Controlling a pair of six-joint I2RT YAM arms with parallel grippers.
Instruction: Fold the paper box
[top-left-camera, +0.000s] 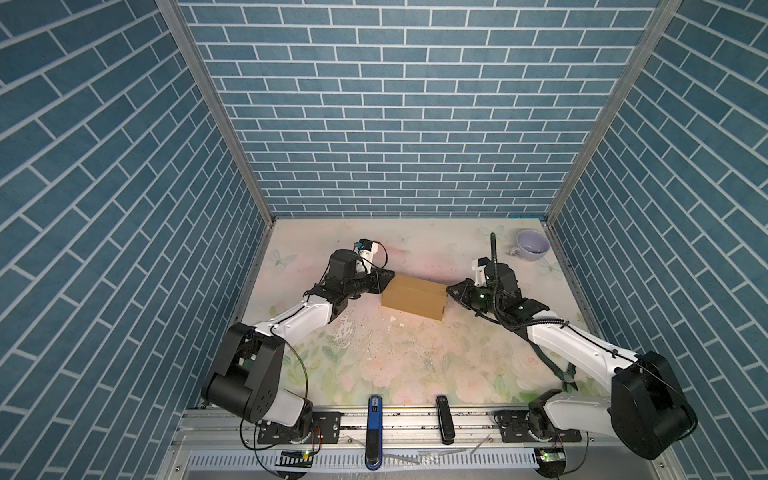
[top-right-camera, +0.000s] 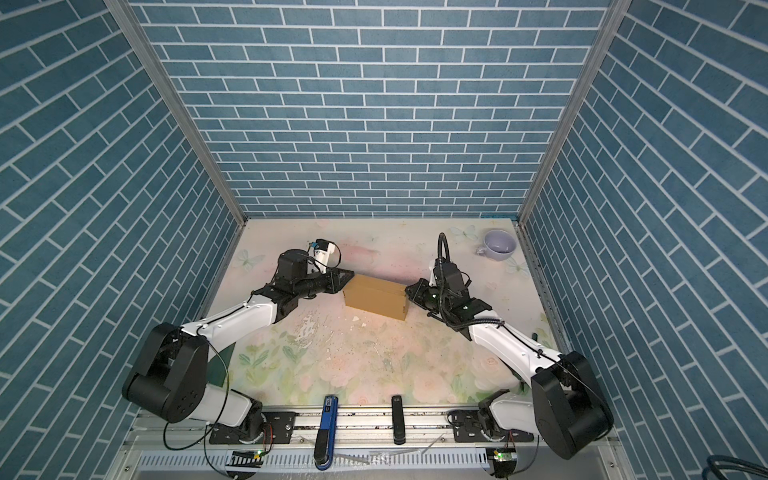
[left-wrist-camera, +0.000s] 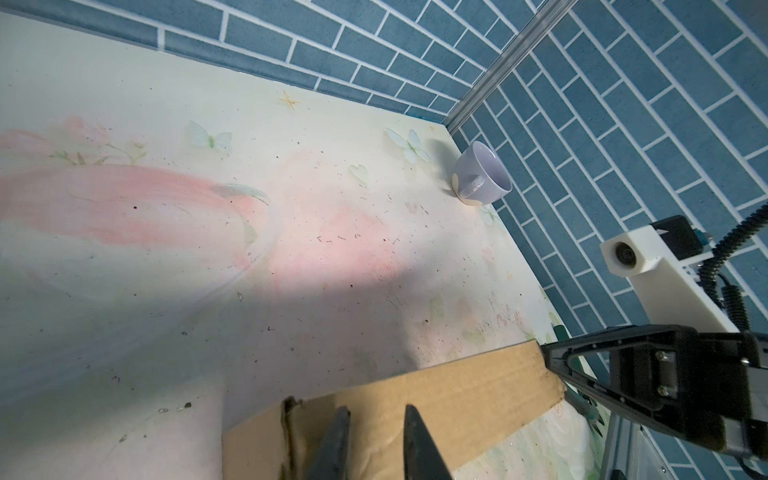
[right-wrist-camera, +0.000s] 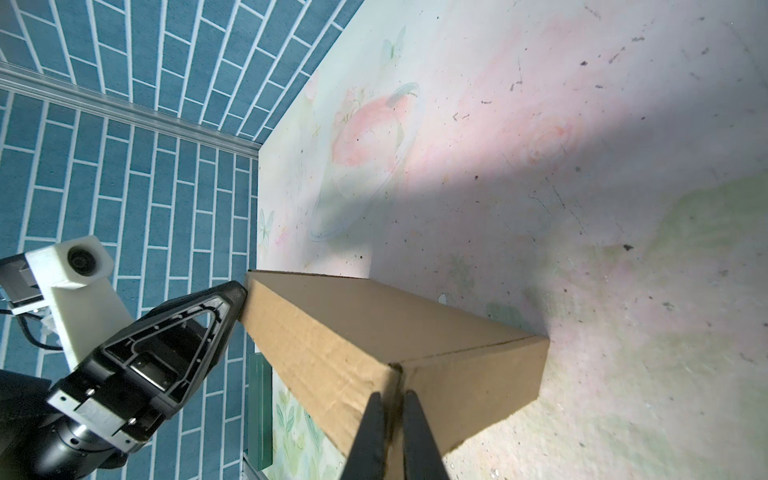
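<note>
While both top views merely show the paper box (top-left-camera: 413, 296) on the surface (top-left-camera: 374, 365) between the claws, the left wrist view shows the left claw (left-wrist-camera: 376, 419) slightly apart on one end. Only the right wrist view shows the right claw (right-wrist-camera: 392, 401) closed together at the opposite corner.

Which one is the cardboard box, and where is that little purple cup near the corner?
paper box (top-left-camera: 413, 297): in a top view, on the middle of its brown cardboard.
cup (top-left-camera: 533, 246): in a top view, on the inside wall of its bowl.
</note>
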